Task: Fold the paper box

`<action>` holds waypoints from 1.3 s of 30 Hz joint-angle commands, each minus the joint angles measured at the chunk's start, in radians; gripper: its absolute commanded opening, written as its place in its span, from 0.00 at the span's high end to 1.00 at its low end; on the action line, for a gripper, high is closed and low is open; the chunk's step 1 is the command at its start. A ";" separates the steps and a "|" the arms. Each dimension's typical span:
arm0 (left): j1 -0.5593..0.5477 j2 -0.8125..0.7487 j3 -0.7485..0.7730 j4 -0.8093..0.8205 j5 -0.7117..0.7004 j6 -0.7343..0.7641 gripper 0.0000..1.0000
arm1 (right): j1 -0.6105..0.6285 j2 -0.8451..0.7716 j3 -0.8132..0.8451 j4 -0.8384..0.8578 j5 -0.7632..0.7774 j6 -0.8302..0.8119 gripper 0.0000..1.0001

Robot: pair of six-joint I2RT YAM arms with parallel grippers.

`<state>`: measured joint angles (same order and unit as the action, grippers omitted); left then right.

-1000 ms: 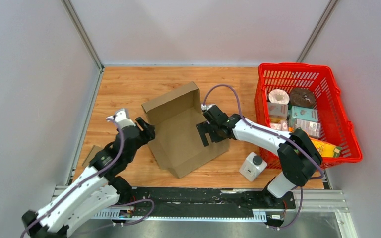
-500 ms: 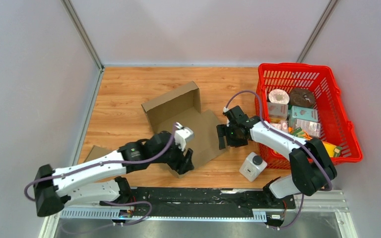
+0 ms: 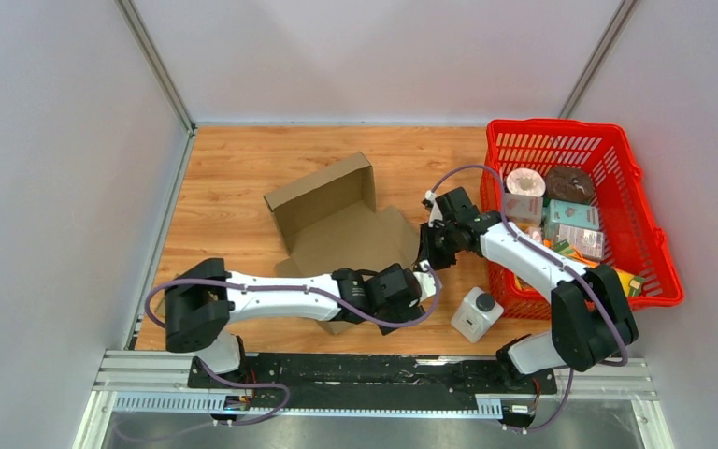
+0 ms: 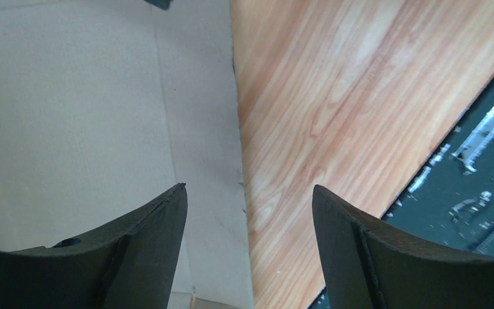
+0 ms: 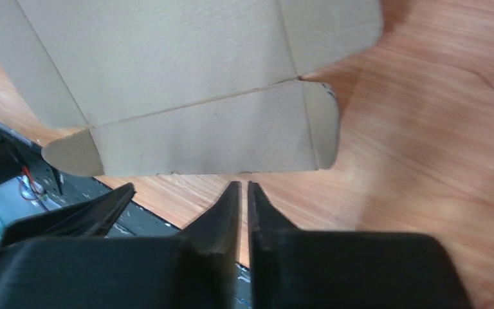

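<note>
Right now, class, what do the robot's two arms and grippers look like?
The left arm and right arm have white links, black joints and a looping purple cable each. The left gripper and right gripper carry matte black, tapering fingers.

Top camera gives me bright, even light and a sharp picture, with only soft shadows on the table. On the left wrist view, the metal rail at lower right glints white. On the right wrist view, wood at the right edge smears soft and the fingers read near-black.
</note>
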<state>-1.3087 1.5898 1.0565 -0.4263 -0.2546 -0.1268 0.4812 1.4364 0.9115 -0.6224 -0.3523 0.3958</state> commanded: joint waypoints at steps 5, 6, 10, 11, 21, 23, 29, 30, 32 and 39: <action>-0.023 0.006 -0.014 0.053 -0.013 0.004 0.21 | -0.021 0.004 0.069 -0.057 0.208 -0.072 0.31; -0.021 -0.014 -0.030 0.076 0.033 -0.007 0.20 | -0.023 0.039 0.066 -0.044 0.205 -0.075 0.32; -0.017 0.021 -0.030 0.092 0.069 -0.020 0.19 | -0.015 0.119 0.064 0.053 0.150 -0.058 0.69; -0.017 0.033 -0.014 0.083 0.061 -0.020 0.19 | -0.010 0.128 0.066 0.061 0.157 -0.057 0.74; 0.000 0.162 0.100 -0.052 -0.125 -0.028 0.18 | -0.012 0.049 0.127 -0.043 0.075 -0.049 1.00; 0.002 0.193 0.154 -0.109 -0.201 -0.042 0.19 | -0.012 0.027 0.147 -0.095 0.013 -0.054 1.00; 0.002 0.199 0.201 -0.241 -0.471 -0.062 0.32 | -0.013 -0.008 0.188 -0.227 -0.050 -0.092 1.00; 0.000 0.196 0.206 -0.265 -0.533 -0.056 0.38 | -0.012 -0.013 0.200 -0.249 -0.053 -0.098 1.00; -0.001 0.185 0.215 -0.282 -0.593 -0.037 0.44 | -0.013 -0.024 0.210 -0.263 -0.051 -0.106 1.00; -0.006 0.104 0.215 -0.301 -0.655 0.033 0.95 | -0.019 -0.042 0.283 -0.292 -0.007 -0.101 0.71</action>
<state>-1.3224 1.7863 1.2339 -0.6739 -0.8169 -0.1307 0.4679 1.4509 1.1233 -0.8494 -0.3920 0.3092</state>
